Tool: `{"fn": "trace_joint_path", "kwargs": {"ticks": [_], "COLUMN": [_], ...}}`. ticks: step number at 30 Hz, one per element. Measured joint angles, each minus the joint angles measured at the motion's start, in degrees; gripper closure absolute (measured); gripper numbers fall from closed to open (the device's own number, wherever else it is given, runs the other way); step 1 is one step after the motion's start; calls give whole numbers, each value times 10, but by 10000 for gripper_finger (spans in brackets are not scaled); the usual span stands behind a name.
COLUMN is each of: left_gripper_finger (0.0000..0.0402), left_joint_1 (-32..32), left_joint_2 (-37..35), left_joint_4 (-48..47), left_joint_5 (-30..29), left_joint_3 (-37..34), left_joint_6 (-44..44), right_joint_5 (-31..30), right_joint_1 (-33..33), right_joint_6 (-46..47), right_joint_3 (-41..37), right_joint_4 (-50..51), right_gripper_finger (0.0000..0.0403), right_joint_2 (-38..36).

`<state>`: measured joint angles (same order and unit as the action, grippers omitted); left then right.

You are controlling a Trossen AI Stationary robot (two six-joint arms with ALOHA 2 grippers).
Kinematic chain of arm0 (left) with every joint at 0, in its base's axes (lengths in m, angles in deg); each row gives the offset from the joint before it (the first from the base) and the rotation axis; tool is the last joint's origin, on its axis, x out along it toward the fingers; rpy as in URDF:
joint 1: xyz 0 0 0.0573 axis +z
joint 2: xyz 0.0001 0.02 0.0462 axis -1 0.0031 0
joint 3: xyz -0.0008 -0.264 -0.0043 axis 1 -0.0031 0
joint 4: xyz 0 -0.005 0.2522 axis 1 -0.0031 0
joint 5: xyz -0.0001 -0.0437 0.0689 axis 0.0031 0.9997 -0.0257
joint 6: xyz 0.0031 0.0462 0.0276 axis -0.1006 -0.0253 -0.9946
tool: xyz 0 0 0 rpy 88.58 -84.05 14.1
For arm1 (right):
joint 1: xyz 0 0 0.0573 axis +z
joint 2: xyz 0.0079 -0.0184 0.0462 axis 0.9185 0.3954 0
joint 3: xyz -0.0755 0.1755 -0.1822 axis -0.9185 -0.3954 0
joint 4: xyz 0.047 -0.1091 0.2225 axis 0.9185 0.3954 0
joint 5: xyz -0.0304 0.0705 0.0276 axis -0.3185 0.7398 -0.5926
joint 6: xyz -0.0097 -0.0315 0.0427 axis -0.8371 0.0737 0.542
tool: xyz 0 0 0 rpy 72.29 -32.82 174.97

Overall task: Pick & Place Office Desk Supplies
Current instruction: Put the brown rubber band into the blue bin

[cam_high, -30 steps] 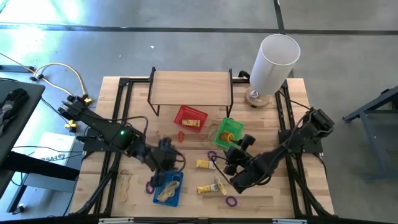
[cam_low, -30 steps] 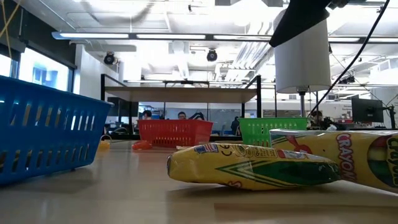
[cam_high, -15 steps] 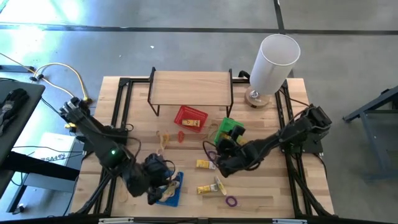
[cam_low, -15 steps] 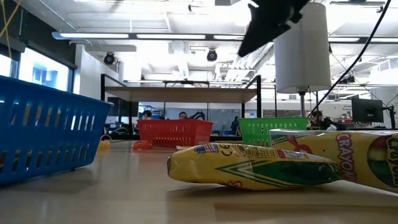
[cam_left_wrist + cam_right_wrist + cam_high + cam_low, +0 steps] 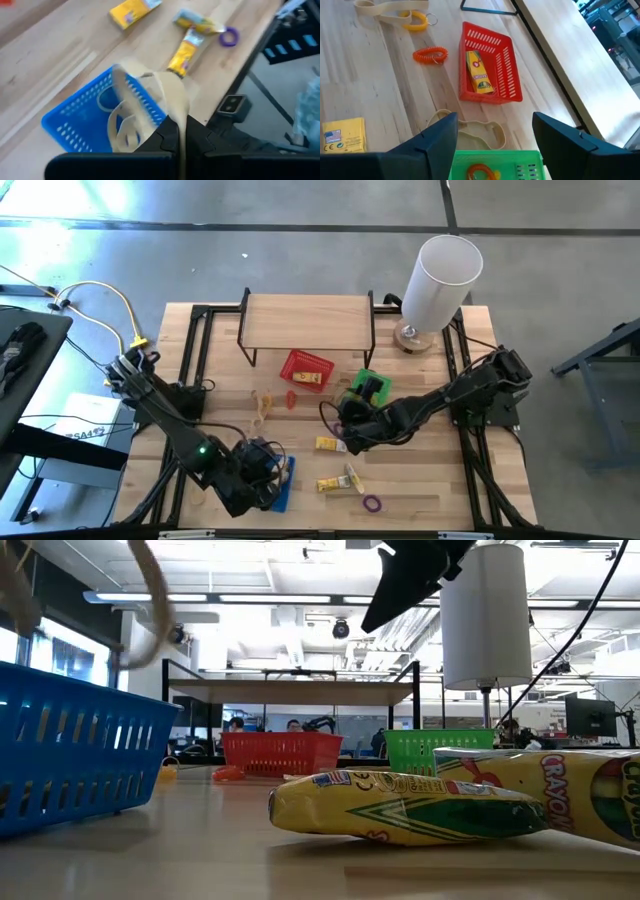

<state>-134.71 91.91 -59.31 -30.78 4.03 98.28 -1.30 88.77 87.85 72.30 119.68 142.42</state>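
My left gripper [image 5: 262, 476] is shut on a pale tan band [image 5: 165, 92] above the blue basket [image 5: 283, 490], which holds more tan bands [image 5: 117, 127]. The held band also shows in the low view [image 5: 152, 600], above the basket [image 5: 70, 750]. My right gripper [image 5: 348, 418] is open and empty, its fingers wide apart [image 5: 494, 120] over the green basket [image 5: 495, 165]. Yellow blocks [image 5: 327, 444] [image 5: 336, 482] and a purple loop [image 5: 372, 503] lie on the table. An orange coil [image 5: 430, 53], a yellow loop [image 5: 417, 20] and tan bands [image 5: 390, 6] lie near the red basket [image 5: 490, 67]. My left gripper pinches the tan band's upper part [image 5: 181, 125] between its two fingers, coming from above and pointing down. The band hangs slack below the fingers as a loop [image 5: 135, 75] over the blue basket. Whether its lower end touches the basket, I cannot tell.
A wooden shelf on black legs [image 5: 305, 320] stands at the far middle, and a tall white cylinder [image 5: 440, 275] at the far right. The red basket holds a crayon box [image 5: 479, 75]. A tan band [image 5: 475, 129] lies beside the green basket. Crayon boxes [image 5: 400, 805] lie near the low camera.
My left gripper has gone toward the table's near edge to above the blue basket, and the tan band now shows hanging from it. My right gripper has gone toward the far edge and left, from near the yellow blocks to over the green basket.
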Motion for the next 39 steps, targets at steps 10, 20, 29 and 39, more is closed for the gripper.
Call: {"fn": "trace_joint_path", "kwargs": {"ticks": [10,20,29,39], "left_gripper_finger": [401,401,401,401], "left_joint_1": [-18,-17,8,11], "left_joint_2": [28,54,55,60], "left_joint_4": [-12,-21,-31,-30], "left_joint_5": [34,58,104,110], "left_joint_3": [0,0,0,-6], "left_joint_6": [73,68,38,36], "right_joint_5": [1,16,26,31], "right_joint_1": [-1,0,-1,-1], "right_joint_6": [-16,-13,-9,-9], "right_joint_3": [0,0,0,0], "right_joint_4": [-16,-19,-20,-21], "right_gripper_finger": [158,158,158,158], "right_joint_2": [0,0,0,0]}}
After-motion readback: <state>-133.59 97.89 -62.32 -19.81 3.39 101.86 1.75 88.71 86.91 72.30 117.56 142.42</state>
